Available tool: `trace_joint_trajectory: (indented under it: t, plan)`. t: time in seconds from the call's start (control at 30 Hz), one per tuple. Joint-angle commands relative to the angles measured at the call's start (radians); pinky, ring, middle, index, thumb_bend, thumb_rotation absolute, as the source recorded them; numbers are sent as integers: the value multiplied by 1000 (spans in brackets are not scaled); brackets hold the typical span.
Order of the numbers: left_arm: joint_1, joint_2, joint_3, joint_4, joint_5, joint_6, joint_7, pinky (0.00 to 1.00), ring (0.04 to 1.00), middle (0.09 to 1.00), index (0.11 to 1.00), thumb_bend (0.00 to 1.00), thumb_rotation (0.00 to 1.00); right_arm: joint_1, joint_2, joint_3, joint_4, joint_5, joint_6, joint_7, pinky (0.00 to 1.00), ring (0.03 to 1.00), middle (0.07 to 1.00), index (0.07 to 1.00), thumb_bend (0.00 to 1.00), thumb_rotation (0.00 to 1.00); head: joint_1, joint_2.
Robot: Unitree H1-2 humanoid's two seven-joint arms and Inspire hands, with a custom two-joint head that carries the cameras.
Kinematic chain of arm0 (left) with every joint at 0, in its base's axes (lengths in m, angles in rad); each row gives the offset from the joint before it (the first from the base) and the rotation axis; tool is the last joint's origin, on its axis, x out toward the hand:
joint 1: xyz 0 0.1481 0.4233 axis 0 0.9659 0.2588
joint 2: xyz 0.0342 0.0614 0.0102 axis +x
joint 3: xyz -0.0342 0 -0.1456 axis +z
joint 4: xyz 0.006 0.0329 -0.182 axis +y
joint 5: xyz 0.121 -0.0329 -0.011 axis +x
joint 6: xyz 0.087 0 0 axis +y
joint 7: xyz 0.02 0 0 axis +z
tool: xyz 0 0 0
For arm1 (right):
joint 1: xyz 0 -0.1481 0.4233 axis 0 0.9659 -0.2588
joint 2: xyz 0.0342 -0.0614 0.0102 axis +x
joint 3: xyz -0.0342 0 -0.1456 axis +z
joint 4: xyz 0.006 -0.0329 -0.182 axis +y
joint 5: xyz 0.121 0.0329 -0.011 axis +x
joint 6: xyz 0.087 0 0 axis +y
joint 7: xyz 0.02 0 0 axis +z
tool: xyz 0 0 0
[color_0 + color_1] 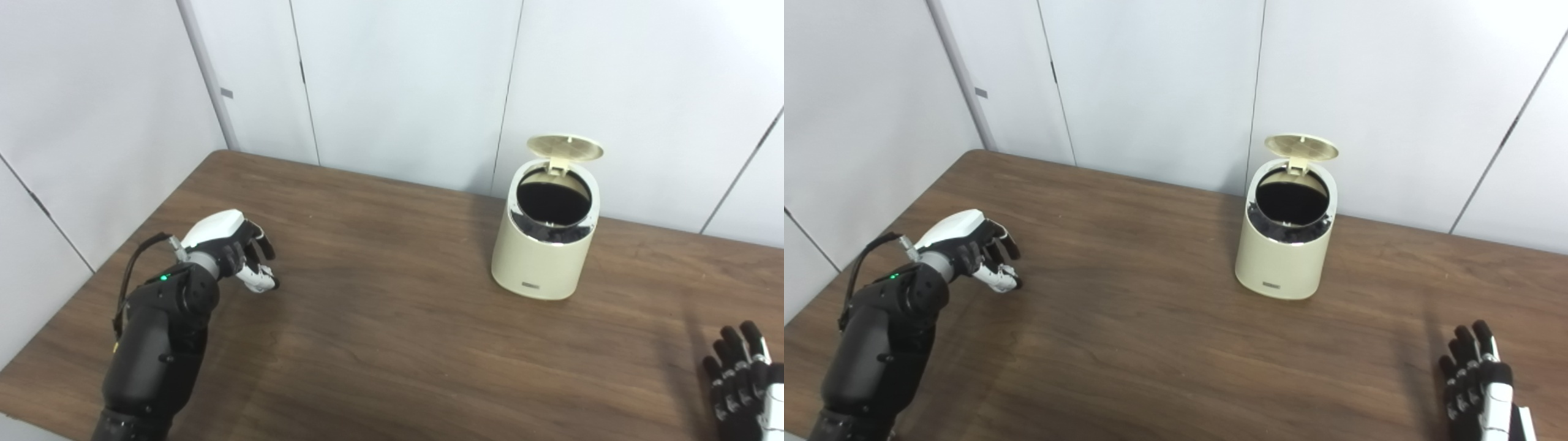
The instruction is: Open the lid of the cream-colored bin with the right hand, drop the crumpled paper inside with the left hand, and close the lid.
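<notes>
My left hand (236, 251) hovers over the left part of the dark brown wooden table (392, 343), fingers curled downward and apart, with nothing I can see in them. My right hand (1479, 383) sits at the bottom right corner, fingers spread and holding nothing. The cream-colored round bin (542, 251) stands well apart from both, toward the far right of the table, its round hinged lid (565, 147) flipped up and its dark inside showing.

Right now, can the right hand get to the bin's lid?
Probably yes: the lid stands open on the bin, and only bare table lies between it and the open right hand.
</notes>
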Motion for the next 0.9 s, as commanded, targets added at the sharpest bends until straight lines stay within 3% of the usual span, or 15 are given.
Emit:
trace_joint_trajectory:
  t: [0.0, 0.4, 0.53, 0.87]
  plan:
    - [-31, 37, 4, -2, 14, 6, 17, 471, 427, 514, 617, 506, 0, -7, -2, -5, 3, 12, -17, 9, 959, 978, 958, 966, 441, 962, 4, 1]
    - [-33, 55, -20, -16, 27, 6, -19, 522, 421, 534, 664, 503, 0, -7, -1, -11, -1, 9, -13, 2, 920, 960, 953, 965, 451, 959, 0, 4]
    - [-28, 65, -30, -15, 12, 5, -10, 458, 419, 531, 667, 503, 0, -9, 1, -14, 0, 13, -14, 1, 897, 947, 938, 949, 454, 948, 0, 4]
    - [-39, 68, -28, -28, 35, 6, -69, 474, 420, 535, 673, 502, 0, -11, 1, -16, -6, 14, -9, -8, 891, 948, 937, 944, 467, 938, -2, 13]
